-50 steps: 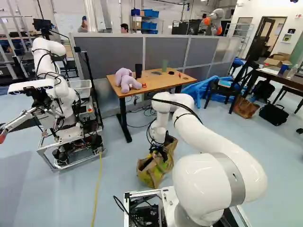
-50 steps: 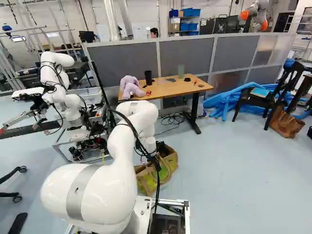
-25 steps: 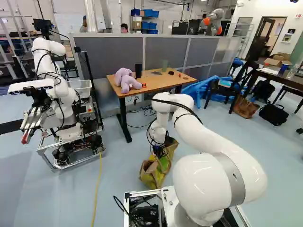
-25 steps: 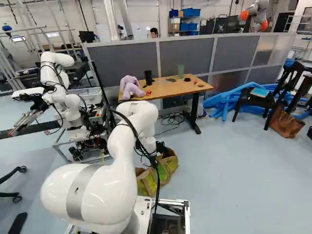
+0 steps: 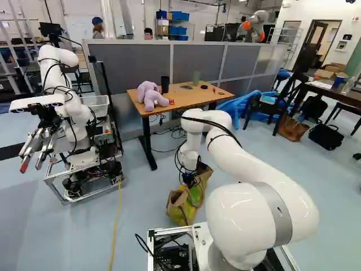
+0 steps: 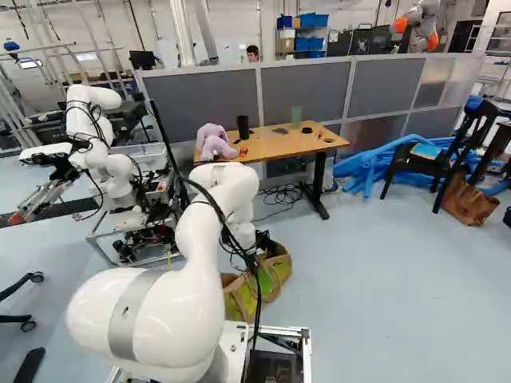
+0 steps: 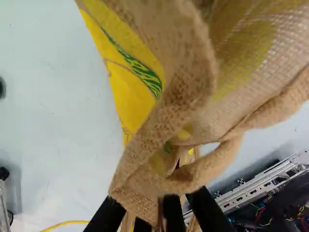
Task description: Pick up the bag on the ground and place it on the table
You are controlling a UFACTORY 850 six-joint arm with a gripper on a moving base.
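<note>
In the left base view my gripper is low at the top of the tan and yellow-green bag, which stands on the floor just ahead of my base. The wrist view shows the gripper shut on a fold of the brown woven bag by its rim or handle; the cloth covers part of the fingers. Beyond the bag stands the wooden table, with its top well above the gripper.
A purple plush toy, a dark cup and a greenish cup stand on the table. Another robot is at the left. A yellow cable crosses the floor. Grey partitions stand behind the table.
My gripper has closed on the bag's cloth. The bag's top has been drawn together and its near side has shifted slightly right in the left base view. The other robot's arm has moved.
</note>
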